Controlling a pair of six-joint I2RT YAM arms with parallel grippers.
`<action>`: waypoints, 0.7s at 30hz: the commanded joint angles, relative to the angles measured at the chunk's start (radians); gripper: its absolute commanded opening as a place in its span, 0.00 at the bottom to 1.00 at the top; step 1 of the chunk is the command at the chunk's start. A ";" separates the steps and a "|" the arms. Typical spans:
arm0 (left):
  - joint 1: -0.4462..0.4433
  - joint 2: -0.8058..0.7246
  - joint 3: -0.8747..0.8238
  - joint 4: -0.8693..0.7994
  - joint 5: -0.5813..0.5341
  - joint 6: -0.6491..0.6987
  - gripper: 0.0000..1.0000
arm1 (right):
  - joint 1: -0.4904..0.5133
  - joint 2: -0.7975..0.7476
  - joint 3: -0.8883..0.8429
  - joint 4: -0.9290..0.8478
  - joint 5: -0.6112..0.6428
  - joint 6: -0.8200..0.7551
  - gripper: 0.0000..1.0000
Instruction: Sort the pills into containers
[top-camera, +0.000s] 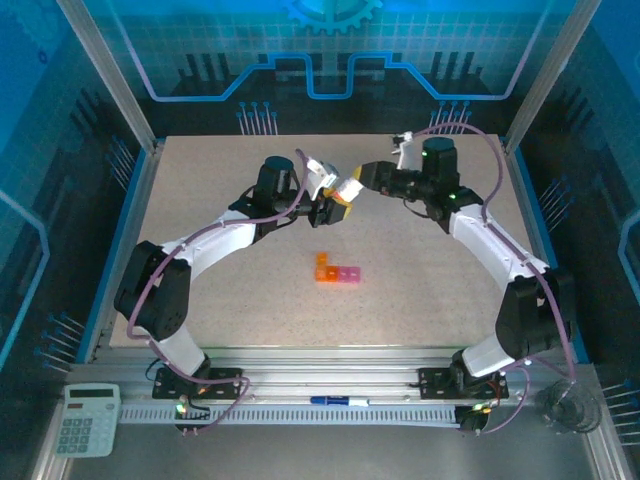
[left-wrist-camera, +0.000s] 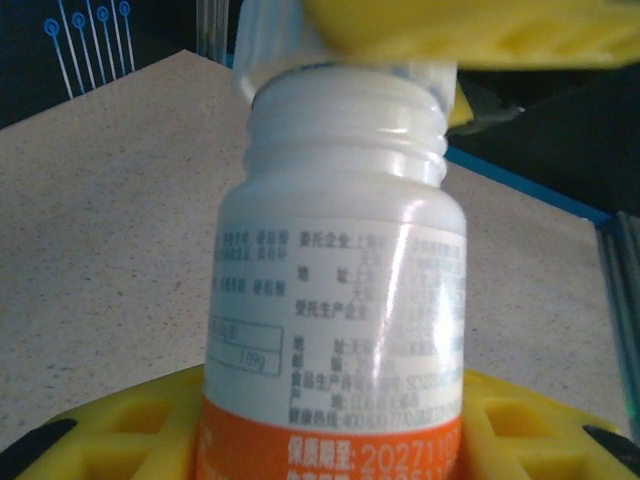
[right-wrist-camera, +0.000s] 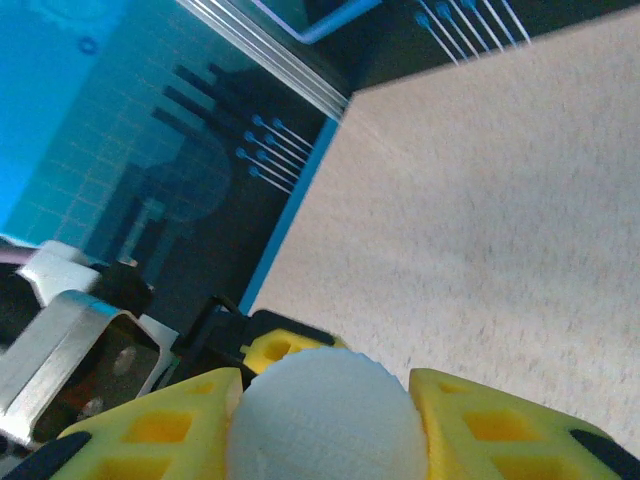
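A small white bottle (left-wrist-camera: 335, 290) with an orange label band sits between the yellow fingers (left-wrist-camera: 120, 425) of my left gripper (left-wrist-camera: 330, 435), which is shut on it. Its threaded neck is bare. Just above the neck is the white ribbed cap (right-wrist-camera: 325, 415), and my right gripper (right-wrist-camera: 325, 425) is shut on it. Both grippers meet above the back middle of the table, the left gripper (top-camera: 336, 206) beside the right gripper (top-camera: 358, 184). The containers (top-camera: 337, 270), an orange and pink strip, lie on the table nearer the front. The pills are hidden.
The speckled table (top-camera: 420, 290) has a blue rail on its left and right edges. On the front shelf are a calculator (top-camera: 87, 420), a blue pen (top-camera: 335, 402) and a clear round object (top-camera: 565, 408).
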 joint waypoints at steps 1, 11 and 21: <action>0.002 -0.039 -0.003 0.063 0.082 -0.059 0.00 | -0.079 -0.026 -0.057 0.295 -0.175 0.019 0.43; 0.002 -0.105 -0.038 0.036 0.028 -0.069 0.00 | -0.104 -0.027 -0.042 -0.081 0.042 -0.112 0.45; 0.008 -0.203 -0.175 0.099 -0.067 -0.139 0.00 | -0.023 0.132 -0.067 -0.380 0.522 -0.197 0.44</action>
